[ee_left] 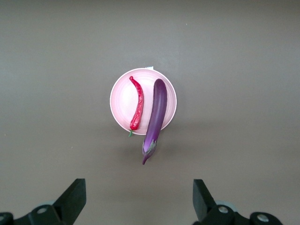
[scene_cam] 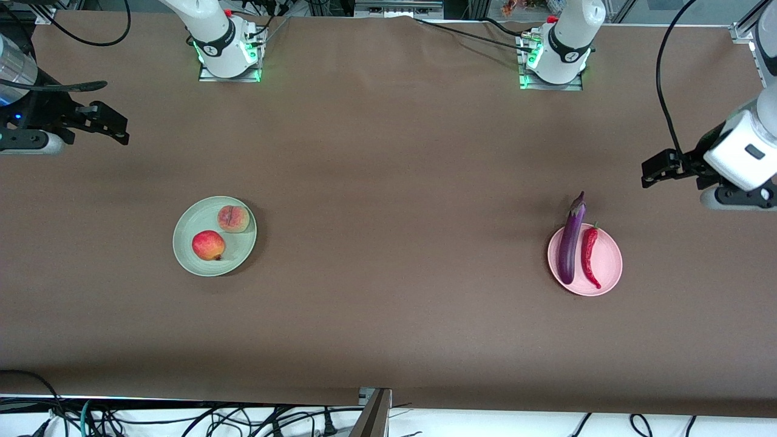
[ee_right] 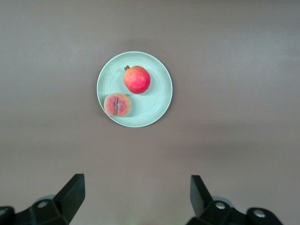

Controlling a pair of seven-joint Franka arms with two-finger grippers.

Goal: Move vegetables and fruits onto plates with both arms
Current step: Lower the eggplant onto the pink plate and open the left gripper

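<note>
From my remote station, I see both grippers raised and empty, fingers spread: the left gripper (scene_cam: 652, 173) over bare table at its end, the right gripper (scene_cam: 115, 127) likewise. The pink plate (scene_cam: 612, 262) holds a glossy purple eggplant (scene_cam: 570, 246), cap overhanging the rim, beside a red chili (scene_cam: 589, 255). The mint plate (scene_cam: 185, 255) holds a red pomegranate (scene_cam: 208, 245) and, farther from the front camera, a peach (scene_cam: 234, 218).
</note>
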